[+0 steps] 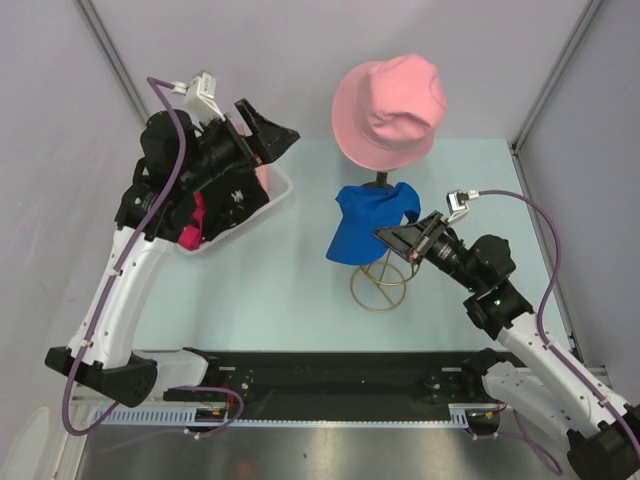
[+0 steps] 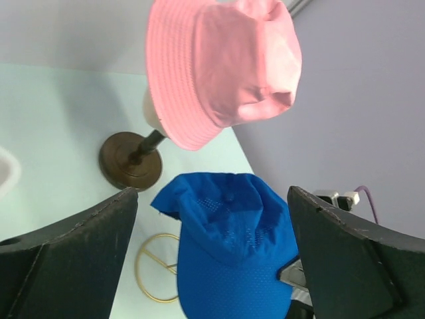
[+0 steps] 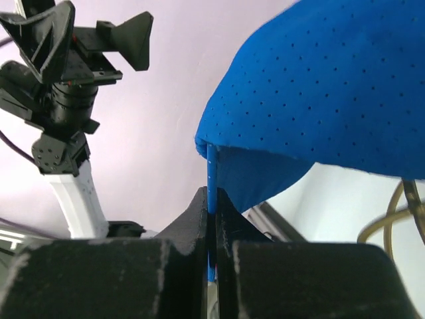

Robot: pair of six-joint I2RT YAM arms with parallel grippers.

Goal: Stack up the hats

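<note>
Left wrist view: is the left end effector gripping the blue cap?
No: the left end effector stands wide open, and the blue cap sits well beyond it, untouched by it.

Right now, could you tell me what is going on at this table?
The right gripper is shut on the edge of the royal-blue cap. It holds the cap over a gold wire stand, just in front of the salmon-pink bucket hat, which sits on the mannequin head. The left gripper is open and empty, raised above the white basket, where a magenta cap lies. No hat is stacked on another yet.
</note>
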